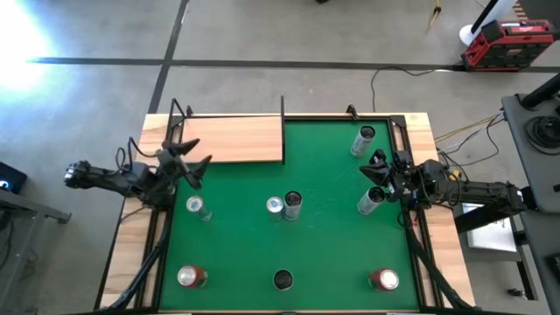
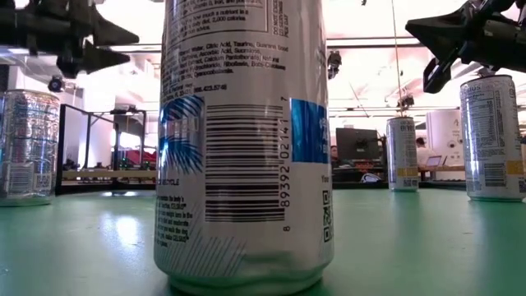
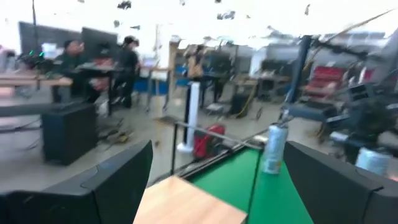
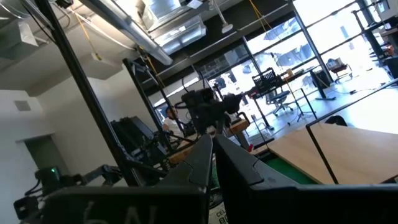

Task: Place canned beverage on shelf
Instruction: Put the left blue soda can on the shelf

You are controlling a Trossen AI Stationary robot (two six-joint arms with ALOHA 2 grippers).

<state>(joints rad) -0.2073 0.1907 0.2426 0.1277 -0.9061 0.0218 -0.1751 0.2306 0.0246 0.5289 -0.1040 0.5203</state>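
A: From above, where is the left claw [image 1: 194, 166]?
B: Spread, empty, right by the shelf [image 1: 233, 138]. No can on the shelf yet.
A: Nearest can [image 1: 194, 206]?
B: Just below it. It must drop and pinch that.
A: Right claw [image 4: 213, 149]?
B: Pressed together, waiting.

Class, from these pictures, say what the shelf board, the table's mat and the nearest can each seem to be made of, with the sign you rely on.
Shelf board: light wood or wood laminate, matte; grain streaks show, with thin black metal rods at the edges.
Green mat: probably felt or rubber, a flat uniform green with slight sheen in the low view.
Nearest can: seemingly aluminium, shiny silver with printed label and barcode.
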